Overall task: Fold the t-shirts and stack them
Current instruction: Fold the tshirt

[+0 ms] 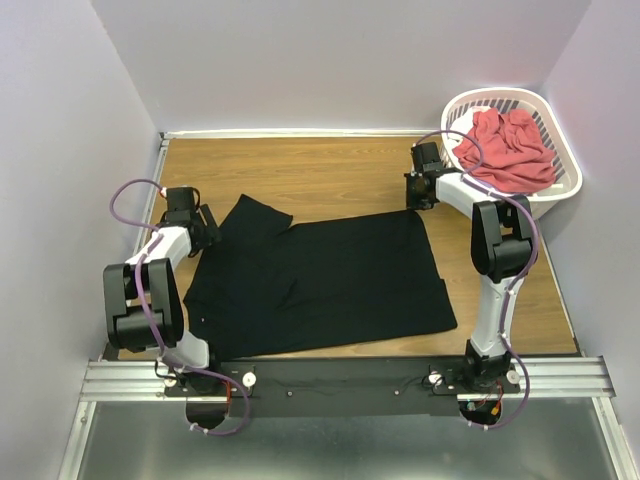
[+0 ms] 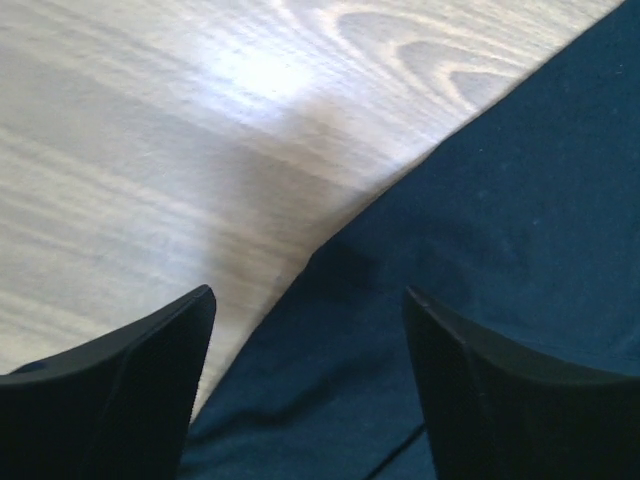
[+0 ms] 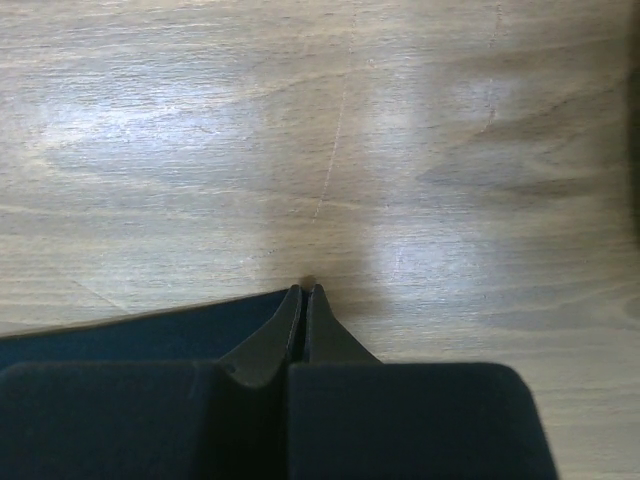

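The step in hand looks like the opening grasp for a first fold of the black t-shirt (image 1: pixel 330 280), which lies spread flat across the middle of the wooden table (image 1: pixel 320 170), one sleeve pointing toward the upper left of the top view. The right gripper (image 1: pixel 413 195) sits at the shirt's upper right corner. Its wrist view shows the jaws pressed together, with the cloth's edge running right up into the tips, so it appears to have pinched that corner. The left gripper (image 1: pixel 207 228) hangs at the upper left of the shirt by the sleeve. Its jaws are spread wide and hold nothing, and its wrist view shows the shirt's edge lying between them. The next move probably calls for the left jaws to come down and close on that edge, so that both arms can lift and carry the far side over toward the near one. The white laundry basket (image 1: pixel 560 190) stands in the upper right corner of the frame and holds the coral-red t-shirt (image 1: pixel 505 150), crumpled and not yet folded.
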`<state>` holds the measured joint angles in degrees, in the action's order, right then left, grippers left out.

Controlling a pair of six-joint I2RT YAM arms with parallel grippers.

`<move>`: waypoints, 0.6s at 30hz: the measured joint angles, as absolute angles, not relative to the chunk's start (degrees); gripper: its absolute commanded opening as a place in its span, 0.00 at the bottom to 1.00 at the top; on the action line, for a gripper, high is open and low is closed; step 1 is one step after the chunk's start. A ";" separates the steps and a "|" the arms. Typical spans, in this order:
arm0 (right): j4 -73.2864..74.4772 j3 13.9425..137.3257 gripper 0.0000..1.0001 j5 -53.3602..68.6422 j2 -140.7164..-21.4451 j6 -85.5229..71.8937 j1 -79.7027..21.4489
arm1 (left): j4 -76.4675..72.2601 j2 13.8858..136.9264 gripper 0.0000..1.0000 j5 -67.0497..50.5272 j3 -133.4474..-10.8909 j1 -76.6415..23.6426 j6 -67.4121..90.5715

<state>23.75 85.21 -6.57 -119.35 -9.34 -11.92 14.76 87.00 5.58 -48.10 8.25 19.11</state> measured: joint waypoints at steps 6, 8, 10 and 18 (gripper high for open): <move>22.72 84.25 0.01 -6.68 -118.91 -9.32 -11.92 | 17.06 93.17 0.61 7.46 -54.30 6.68 17.87; 22.41 84.03 0.01 -6.68 -118.80 -9.32 -11.92 | 17.78 95.39 0.57 8.62 -56.99 5.78 17.63; 22.26 83.90 0.01 -6.68 -118.69 -9.34 -11.90 | 18.17 97.27 0.57 9.39 -59.24 4.73 17.30; 21.50 83.22 0.01 -6.70 -118.39 -9.30 -11.90 | 20.58 98.63 0.57 10.74 -60.14 3.73 17.21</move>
<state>21.50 83.22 -6.70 -118.39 -9.30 -11.90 20.58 98.63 10.74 -60.14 3.73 17.21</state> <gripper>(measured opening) 0.012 0.575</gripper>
